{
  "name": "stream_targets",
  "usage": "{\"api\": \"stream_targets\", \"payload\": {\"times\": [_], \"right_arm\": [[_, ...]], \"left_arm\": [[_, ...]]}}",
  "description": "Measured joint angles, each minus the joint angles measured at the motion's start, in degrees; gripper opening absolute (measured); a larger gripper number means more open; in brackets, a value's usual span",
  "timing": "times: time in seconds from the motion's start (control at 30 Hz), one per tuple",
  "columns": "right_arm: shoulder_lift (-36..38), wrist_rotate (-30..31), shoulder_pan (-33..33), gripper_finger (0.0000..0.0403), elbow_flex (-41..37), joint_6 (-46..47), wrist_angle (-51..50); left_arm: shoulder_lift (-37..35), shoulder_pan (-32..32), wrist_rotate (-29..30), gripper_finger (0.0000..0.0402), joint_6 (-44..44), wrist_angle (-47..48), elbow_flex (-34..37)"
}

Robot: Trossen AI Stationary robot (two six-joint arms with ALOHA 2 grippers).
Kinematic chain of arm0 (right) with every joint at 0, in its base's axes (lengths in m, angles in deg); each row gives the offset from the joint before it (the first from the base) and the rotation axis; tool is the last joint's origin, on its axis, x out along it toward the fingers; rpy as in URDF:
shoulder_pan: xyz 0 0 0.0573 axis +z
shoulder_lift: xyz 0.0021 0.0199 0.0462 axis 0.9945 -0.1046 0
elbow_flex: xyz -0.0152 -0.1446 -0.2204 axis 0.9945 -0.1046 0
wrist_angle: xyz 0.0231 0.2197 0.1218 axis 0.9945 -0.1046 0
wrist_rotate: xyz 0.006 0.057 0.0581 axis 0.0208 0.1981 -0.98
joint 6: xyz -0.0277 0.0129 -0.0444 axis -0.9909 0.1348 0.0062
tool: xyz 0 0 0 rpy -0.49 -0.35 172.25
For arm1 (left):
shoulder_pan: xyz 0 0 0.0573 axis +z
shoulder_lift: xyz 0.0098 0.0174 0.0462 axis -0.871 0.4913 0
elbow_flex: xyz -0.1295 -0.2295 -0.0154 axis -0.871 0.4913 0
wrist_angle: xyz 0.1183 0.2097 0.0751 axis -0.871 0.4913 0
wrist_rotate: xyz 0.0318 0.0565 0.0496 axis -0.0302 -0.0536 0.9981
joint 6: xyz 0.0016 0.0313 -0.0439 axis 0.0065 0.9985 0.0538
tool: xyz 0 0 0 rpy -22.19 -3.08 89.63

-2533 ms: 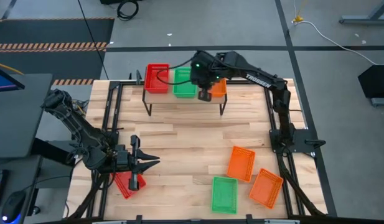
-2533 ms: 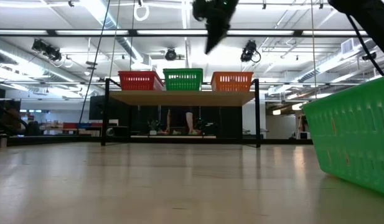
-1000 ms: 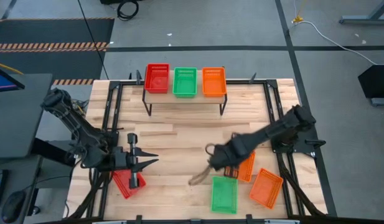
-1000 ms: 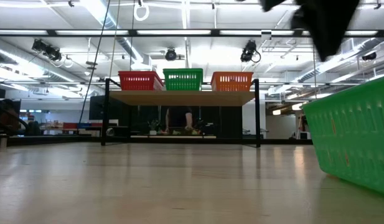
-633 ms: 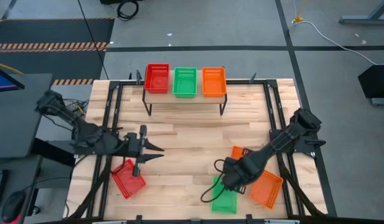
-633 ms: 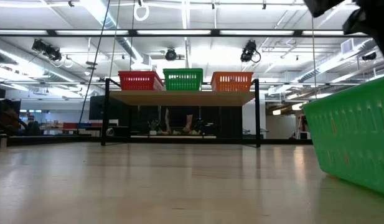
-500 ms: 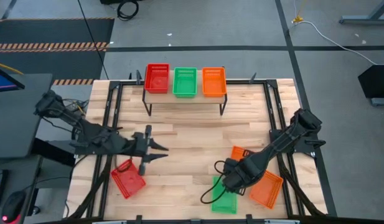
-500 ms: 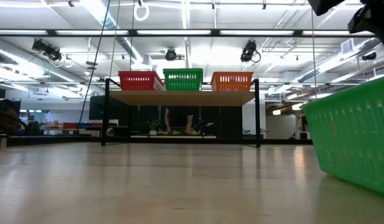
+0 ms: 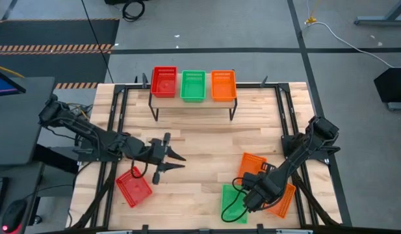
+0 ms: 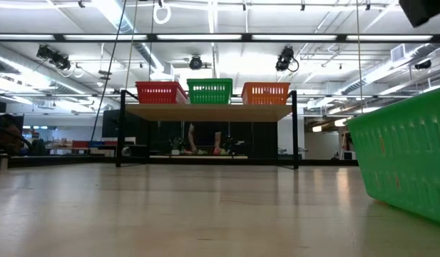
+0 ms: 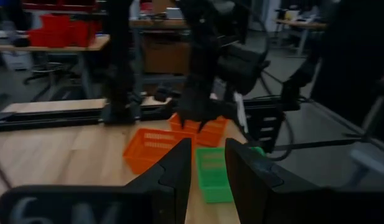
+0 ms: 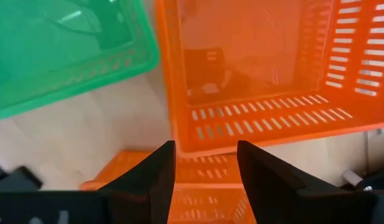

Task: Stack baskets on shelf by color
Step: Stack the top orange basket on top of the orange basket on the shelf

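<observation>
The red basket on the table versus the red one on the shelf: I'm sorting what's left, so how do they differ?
The red basket on the table lies turned at an angle to the table's edges; the red basket on the shelf sits square with the shelf. The first is alone near the left hand; the second stands in a row beside a green basket. Both look the same colour and shape.

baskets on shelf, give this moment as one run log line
shelf: red, green, orange basket | right gripper: open over orange basket | left gripper: empty
</observation>
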Motion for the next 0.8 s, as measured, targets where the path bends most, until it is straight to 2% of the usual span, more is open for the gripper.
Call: {"api": "stream_targets", "payload": {"times": [0.17, 0.33, 0.8], "right_arm": [[0.0, -0.12, -0.02, 0.0179, -1.5, -2.3, 0.71], [0.0, -0.16, -0.03, 0.0179, -1.52, -3.44, 1.58], [0.0, 2.4, -0.03, 0.0179, -1.57, -3.85, 5.57]], "left_arm": [[2.91, 1.29, -0.96, 0.0106, -1.64, -2.86, 0.0], [2.95, 1.64, -0.86, 0.0103, -3.3, -3.84, 0.0], [2.93, -1.11, -0.8, 0.0102, -3.19, -4.58, 0.0]]}}
